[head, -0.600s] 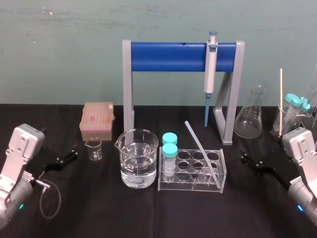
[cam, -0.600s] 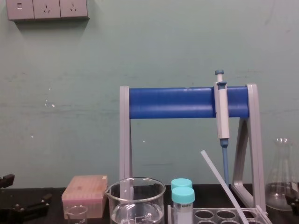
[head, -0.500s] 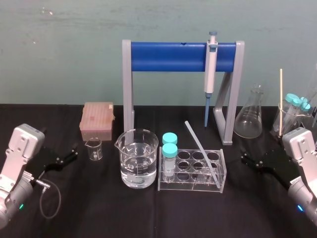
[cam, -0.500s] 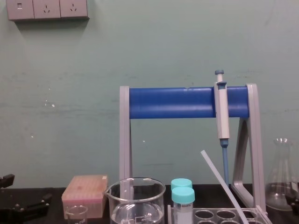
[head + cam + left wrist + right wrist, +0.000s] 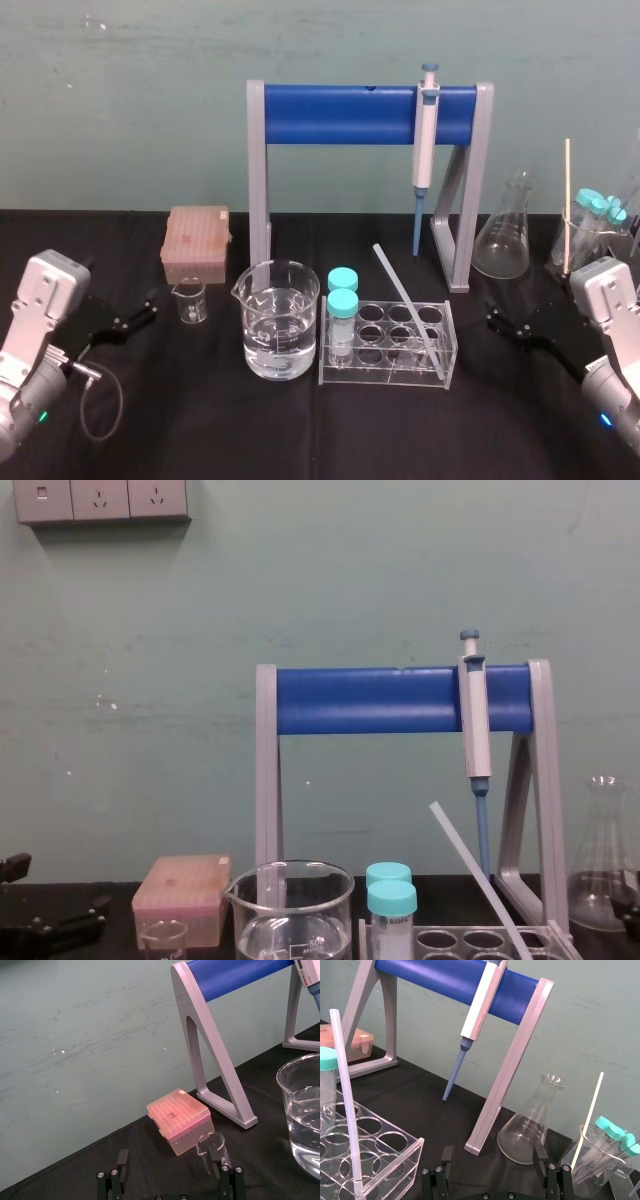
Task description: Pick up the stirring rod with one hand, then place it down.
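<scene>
Left gripper (image 5: 145, 308): we note it low over the table, fingers spread wide, holding nothing.
Small beaker (image 5: 190, 301): just ahead of that gripper's fingertips; pink box (image 5: 197, 243) beyond it.
Big beaker (image 5: 280, 320): part full of water, well to that gripper's right.
Stirring rod (image 5: 405, 300): propped aslant in the clear rack (image 5: 388, 372), foot in a right-hand hole, top leaning left. We place it between the grippers, touched by neither, nearer the right one.
Right gripper (image 5: 497, 321): low, fingers spread, empty; flask (image 5: 503, 240) beyond it.
</scene>
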`<act>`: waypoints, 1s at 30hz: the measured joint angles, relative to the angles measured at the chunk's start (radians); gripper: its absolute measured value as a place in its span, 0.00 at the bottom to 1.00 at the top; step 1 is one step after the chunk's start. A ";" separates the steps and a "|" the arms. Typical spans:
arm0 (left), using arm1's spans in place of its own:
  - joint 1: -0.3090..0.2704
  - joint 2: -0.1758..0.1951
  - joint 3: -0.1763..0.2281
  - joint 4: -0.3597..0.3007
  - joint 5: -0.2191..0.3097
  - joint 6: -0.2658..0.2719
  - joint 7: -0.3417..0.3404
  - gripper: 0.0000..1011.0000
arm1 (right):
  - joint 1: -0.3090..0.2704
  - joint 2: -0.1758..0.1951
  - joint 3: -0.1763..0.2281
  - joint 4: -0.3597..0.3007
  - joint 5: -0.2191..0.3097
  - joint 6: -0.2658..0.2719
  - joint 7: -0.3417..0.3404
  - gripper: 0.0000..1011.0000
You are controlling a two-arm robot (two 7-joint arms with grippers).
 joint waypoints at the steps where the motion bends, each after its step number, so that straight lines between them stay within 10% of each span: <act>1: 0.000 0.000 0.000 0.000 0.000 0.000 0.000 0.99 | 0.000 0.000 0.000 0.000 0.000 0.000 0.000 0.99; 30: 0.000 0.000 0.000 0.000 0.000 0.000 0.000 0.99 | 0.000 0.000 0.000 0.000 0.000 0.000 0.000 0.99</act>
